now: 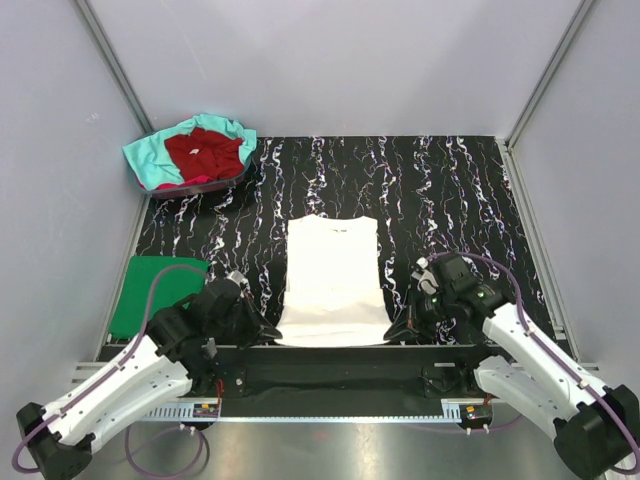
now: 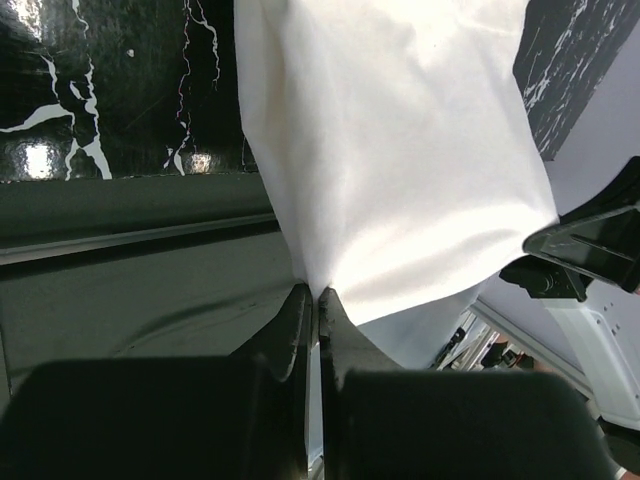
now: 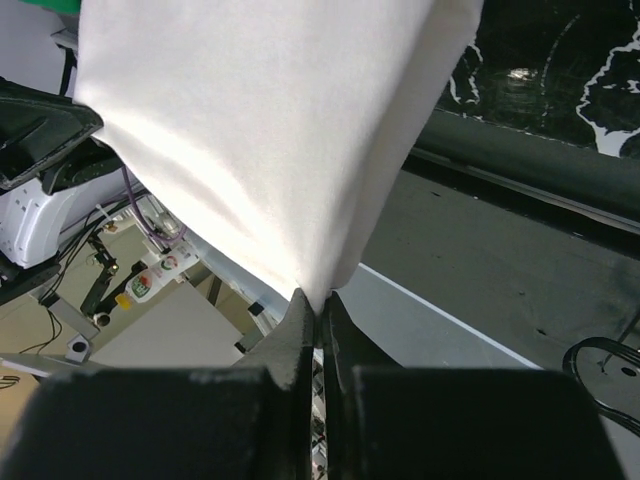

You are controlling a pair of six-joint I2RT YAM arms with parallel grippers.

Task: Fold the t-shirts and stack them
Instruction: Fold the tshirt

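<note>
A white t-shirt (image 1: 333, 280) lies flat in the middle of the black marbled table, sleeves folded in, collar at the far end. My left gripper (image 1: 268, 331) is shut on its near left hem corner (image 2: 318, 285), and my right gripper (image 1: 398, 328) is shut on the near right hem corner (image 3: 316, 293). Both corners are lifted a little over the table's near edge. A green t-shirt (image 1: 152, 292) lies folded at the left edge. A dark red t-shirt (image 1: 205, 153) and a teal t-shirt (image 1: 150, 158) sit crumpled in a basket at the far left.
The basket (image 1: 220, 184) stands in the far left corner. A dark rail (image 1: 340, 352) runs along the table's near edge under the shirt's hem. Grey walls enclose the table on three sides.
</note>
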